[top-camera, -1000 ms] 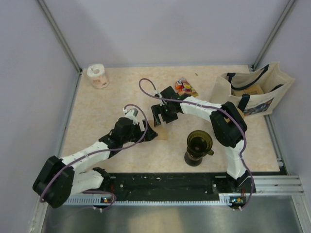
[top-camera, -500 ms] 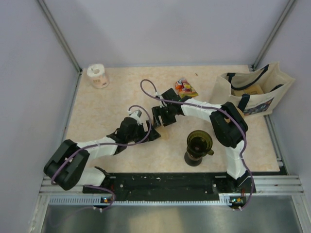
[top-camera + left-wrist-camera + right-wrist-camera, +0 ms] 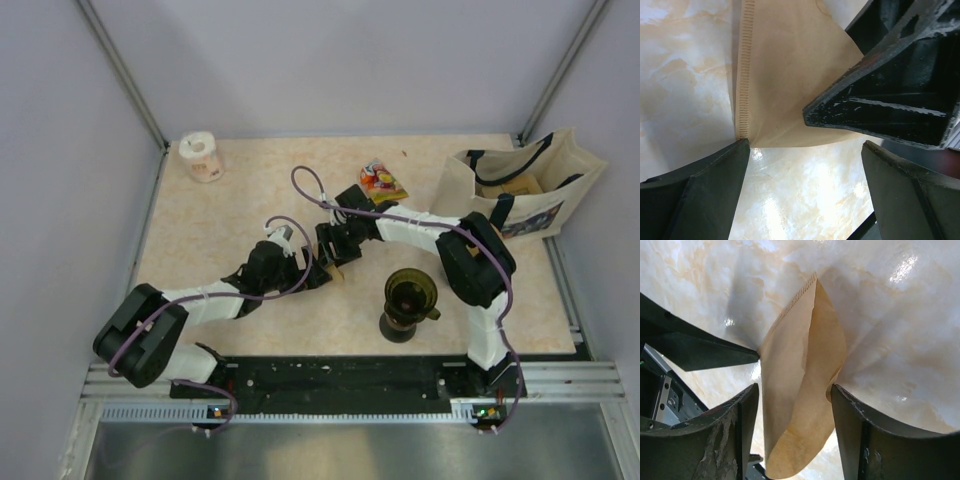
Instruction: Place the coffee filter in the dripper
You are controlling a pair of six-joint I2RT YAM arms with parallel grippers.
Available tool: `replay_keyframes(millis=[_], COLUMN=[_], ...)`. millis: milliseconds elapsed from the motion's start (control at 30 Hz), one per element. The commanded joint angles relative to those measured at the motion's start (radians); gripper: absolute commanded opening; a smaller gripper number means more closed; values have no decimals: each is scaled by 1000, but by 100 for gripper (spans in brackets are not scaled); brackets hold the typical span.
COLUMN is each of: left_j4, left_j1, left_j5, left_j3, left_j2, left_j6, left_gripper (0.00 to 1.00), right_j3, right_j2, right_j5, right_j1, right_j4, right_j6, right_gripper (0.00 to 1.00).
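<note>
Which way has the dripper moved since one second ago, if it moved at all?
No. In the top view the dripper stands at the same spot as before, judged against the tote bag and the base rail.

Top external: high overhead, facing down, far from tan crimped-seam paper coffee filter [image 3: 790,75]. Wrist views: close, both facing it.
</note>
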Motion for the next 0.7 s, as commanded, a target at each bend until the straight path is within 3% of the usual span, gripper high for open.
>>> replay_keyframes(millis=[0, 167, 667], left_j4=[-9, -7, -7], left_j1=[-3, -3, -3], left_j5=[-17, -14, 4], left_j3=[2, 6, 4], left_j2=[7, 11, -12], left_j6=[3, 0, 3], left_gripper=[99, 99, 99], right_j3=[-3, 0, 35], right_j2=[-85, -103, -96], right_j5=[-14, -5, 25], right_j1=[-2, 0, 13], right_j4=[16, 15, -28], right_j6=[4, 5, -32], right_gripper=[58, 55, 0])
